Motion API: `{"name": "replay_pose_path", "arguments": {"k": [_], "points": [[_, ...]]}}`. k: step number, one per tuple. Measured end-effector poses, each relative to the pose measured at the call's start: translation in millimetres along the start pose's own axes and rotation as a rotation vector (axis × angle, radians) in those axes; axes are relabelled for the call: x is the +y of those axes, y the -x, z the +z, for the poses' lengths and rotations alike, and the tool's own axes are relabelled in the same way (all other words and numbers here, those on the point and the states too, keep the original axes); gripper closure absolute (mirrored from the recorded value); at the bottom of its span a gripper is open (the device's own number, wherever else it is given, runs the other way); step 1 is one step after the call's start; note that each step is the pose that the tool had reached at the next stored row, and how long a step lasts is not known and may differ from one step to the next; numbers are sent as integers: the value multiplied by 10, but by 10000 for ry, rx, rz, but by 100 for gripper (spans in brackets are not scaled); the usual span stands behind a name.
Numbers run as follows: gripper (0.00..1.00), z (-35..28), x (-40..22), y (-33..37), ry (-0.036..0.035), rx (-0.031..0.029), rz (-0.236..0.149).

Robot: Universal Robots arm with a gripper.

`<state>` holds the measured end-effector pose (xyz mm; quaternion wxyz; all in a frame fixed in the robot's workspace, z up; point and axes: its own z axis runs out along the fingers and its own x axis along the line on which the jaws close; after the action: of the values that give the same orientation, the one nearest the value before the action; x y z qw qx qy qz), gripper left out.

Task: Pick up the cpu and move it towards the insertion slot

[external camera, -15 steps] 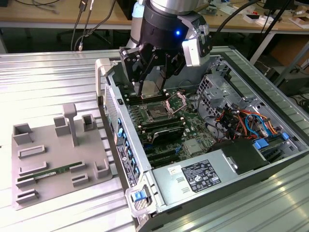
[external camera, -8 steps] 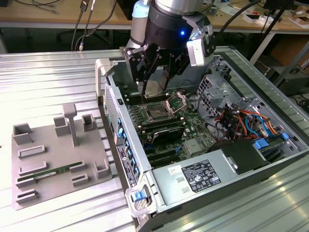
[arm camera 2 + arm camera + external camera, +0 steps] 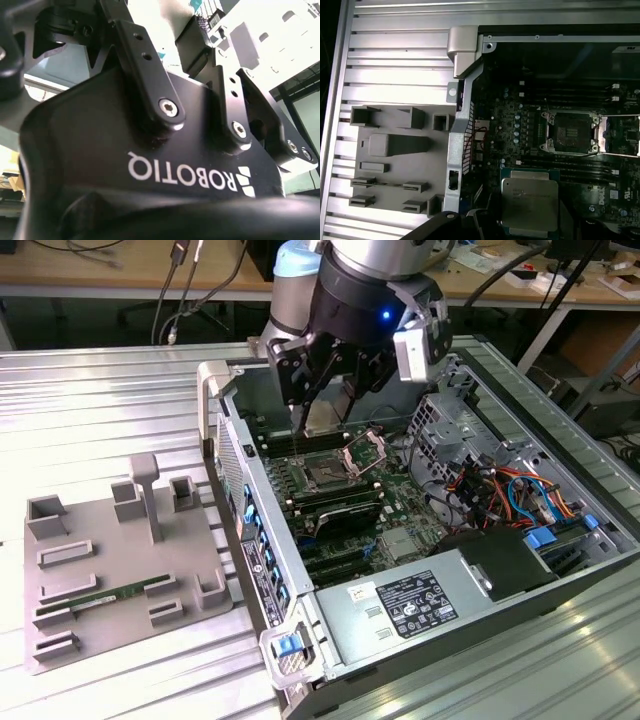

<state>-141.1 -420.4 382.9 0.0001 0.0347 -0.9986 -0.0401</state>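
Observation:
In the exterior view my gripper (image 3: 327, 408) hangs inside the open computer case, shut on the cpu (image 3: 325, 421), a pale flat square held a little above the motherboard. The insertion slot (image 3: 326, 476) is a dark square socket just below and in front of the chip. Its silver retaining frame (image 3: 365, 452) is flipped open beside it. In the first wrist view the cpu (image 3: 529, 201) shows its silver top and green edge close to the camera, apart from the insertion slot (image 3: 569, 132). The second wrist view shows the gripper's black body and linkages.
A grey fixture plate (image 3: 110, 560) with a green memory stick (image 3: 100, 597) lies on the ribbed table at the exterior view's left. The case wall (image 3: 235, 475), drive cage (image 3: 440, 420), coloured cables (image 3: 505, 490) and power supply (image 3: 410, 605) surround the motherboard.

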Motion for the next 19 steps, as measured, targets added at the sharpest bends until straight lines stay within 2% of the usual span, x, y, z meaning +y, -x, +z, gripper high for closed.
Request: {"name": "replay_pose_path", "arguments": {"k": [19], "points": [[45,69,-17,266,0,-2,25]]}}
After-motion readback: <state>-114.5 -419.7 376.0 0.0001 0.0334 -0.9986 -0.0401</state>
